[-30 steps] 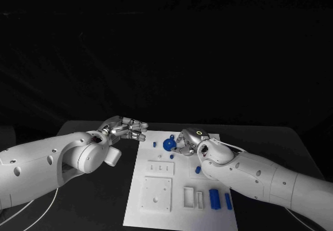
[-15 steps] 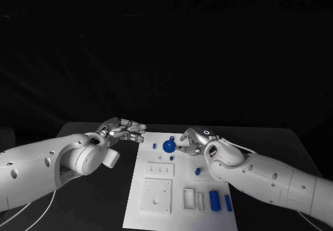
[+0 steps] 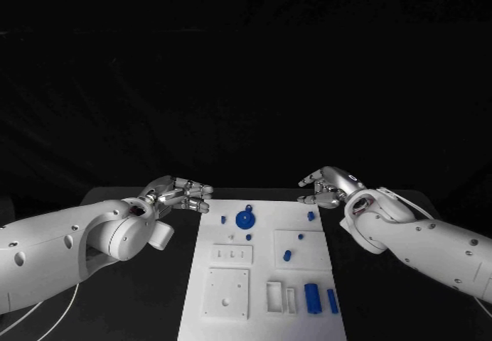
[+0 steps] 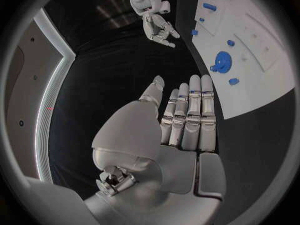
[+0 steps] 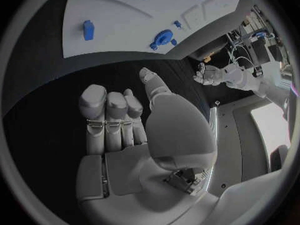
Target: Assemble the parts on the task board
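Right hand empty, spread | left hand empty, fingers straight | task board between

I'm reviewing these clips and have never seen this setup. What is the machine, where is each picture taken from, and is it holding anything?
It is a robot with two white arms ending in silver hands, at a black table. One picture looks down from its head; the two round ones come from cameras at its wrists, behind each hand. On the table lies a white task board carrying small blue parts, among them a round blue gear. The left hand and the right hand hover beside the board's far corners, fingers apart, holding nothing.
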Available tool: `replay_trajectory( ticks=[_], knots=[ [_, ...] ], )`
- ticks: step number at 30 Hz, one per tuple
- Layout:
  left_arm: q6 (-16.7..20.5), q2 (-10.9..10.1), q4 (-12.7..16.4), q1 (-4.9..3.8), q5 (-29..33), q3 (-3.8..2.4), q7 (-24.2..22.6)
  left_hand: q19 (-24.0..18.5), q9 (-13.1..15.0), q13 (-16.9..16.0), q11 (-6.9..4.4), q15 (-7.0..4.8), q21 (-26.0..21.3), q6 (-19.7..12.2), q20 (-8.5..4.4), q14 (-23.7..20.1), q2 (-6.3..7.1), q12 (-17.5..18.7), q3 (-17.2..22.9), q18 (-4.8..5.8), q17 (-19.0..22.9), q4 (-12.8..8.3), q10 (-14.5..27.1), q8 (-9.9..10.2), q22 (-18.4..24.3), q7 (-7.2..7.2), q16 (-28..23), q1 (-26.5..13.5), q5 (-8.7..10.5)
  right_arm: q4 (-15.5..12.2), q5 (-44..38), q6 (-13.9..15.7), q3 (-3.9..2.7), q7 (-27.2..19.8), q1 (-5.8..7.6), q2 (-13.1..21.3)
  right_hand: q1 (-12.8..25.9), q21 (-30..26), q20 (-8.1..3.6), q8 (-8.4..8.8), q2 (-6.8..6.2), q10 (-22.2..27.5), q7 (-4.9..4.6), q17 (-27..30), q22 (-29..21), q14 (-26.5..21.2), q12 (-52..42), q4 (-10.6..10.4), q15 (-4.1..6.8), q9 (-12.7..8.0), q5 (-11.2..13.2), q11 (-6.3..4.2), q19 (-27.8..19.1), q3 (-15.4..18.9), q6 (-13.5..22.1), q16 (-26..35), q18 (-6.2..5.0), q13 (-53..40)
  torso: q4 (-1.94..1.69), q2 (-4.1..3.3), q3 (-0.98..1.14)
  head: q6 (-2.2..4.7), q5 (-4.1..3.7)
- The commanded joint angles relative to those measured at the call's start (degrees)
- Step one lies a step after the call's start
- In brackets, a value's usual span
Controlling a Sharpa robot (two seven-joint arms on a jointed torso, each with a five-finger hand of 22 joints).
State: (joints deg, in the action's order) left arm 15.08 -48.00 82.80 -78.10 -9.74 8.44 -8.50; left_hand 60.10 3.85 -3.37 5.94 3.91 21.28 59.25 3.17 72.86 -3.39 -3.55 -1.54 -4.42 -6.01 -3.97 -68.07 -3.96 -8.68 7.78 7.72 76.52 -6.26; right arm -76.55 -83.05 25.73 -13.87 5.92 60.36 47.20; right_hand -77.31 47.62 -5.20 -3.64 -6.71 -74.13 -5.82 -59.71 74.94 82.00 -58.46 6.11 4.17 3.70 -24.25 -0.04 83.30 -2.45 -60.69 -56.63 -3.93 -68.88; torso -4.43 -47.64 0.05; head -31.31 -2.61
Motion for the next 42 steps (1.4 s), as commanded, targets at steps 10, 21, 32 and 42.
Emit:
replay_trajectory(
  ticks=[10,21,32,42],
  knots=[
    [-2.0,-0.5,-0.8,0.27,-0.9,0.00,-1.9,-0.3,-0.1,-0.1,0.07,0.15,0.2,-1.0,-0.13,-0.1,-0.24,0.2,0.0,0.58,0.0,-0.5,0.2,0.4,0.0,0.29,0.0,-0.1,-0.20,8.5,9.1,-5.4,-0.26,-15.5,-2.80,0.0,1.0,-0.9,0.26,0.05,0.94,1.3,-0.60,0.1,5.5,-0.7,0.7,8.0,-0.25,0.0,-4.7,-0.03,-0.5,-3.8,2.6,0.7,-0.87,1.6,1.30,0.23,1.43,0.27,-0.26],
    [-2.5,-0.3,-1.2,0.67,-0.9,0.00,-1.8,-0.3,-0.1,-0.1,0.12,0.16,0.2,-1.2,-0.11,-0.1,-0.25,0.2,0.0,0.57,0.0,-0.6,0.3,0.4,0.1,0.35,0.0,-0.1,-0.19,16.2,10.1,-7.2,-0.26,-16.9,-3.71,-3.5,0.9,-0.4,0.31,0.08,0.92,1.4,-0.89,-0.2,5.6,-0.7,0.7,9.6,-0.31,-0.1,-5.4,0.09,-0.7,-5.7,4.6,0.6,-0.95,1.9,0.76,0.11,1.69,0.27,0.02],
    [-2.8,0.0,-1.5,0.80,-0.9,0.00,-1.7,-0.3,0.0,-0.1,0.14,0.18,0.2,-1.2,-0.09,-0.1,-0.26,0.2,0.0,0.56,0.0,-0.6,0.4,0.3,0.1,0.35,0.0,-0.2,-0.12,21.9,10.3,-9.5,-0.25,-16.7,-4.01,-7.0,1.3,-0.4,0.36,0.05,1.26,1.7,-0.86,-0.3,5.5,-0.8,0.7,9.6,-0.34,0.0,-4.6,0.09,-0.9,-5.9,4.2,0.5,-0.95,1.9,0.26,-0.15,1.56,-0.13,-0.19],
    [-3.1,0.2,-1.6,0.80,-0.9,0.00,-1.5,-0.3,0.0,-0.1,0.14,0.19,0.2,-1.1,-0.08,-0.2,-0.34,0.2,0.0,0.55,0.0,-0.7,0.4,0.3,0.1,0.32,0.0,-0.2,-0.13,23.6,10.3,-11.1,-0.25,-16.5,-4.20,-8.3,1.7,-0.2,0.35,0.05,1.65,1.8,-0.82,-0.6,5.5,-0.8,0.4,9.9,-0.34,0.0,-4.3,0.08,-1.0,-6.7,3.5,0.3,-0.95,1.8,0.35,-0.11,1.47,-0.62,0.23]
  ],
)
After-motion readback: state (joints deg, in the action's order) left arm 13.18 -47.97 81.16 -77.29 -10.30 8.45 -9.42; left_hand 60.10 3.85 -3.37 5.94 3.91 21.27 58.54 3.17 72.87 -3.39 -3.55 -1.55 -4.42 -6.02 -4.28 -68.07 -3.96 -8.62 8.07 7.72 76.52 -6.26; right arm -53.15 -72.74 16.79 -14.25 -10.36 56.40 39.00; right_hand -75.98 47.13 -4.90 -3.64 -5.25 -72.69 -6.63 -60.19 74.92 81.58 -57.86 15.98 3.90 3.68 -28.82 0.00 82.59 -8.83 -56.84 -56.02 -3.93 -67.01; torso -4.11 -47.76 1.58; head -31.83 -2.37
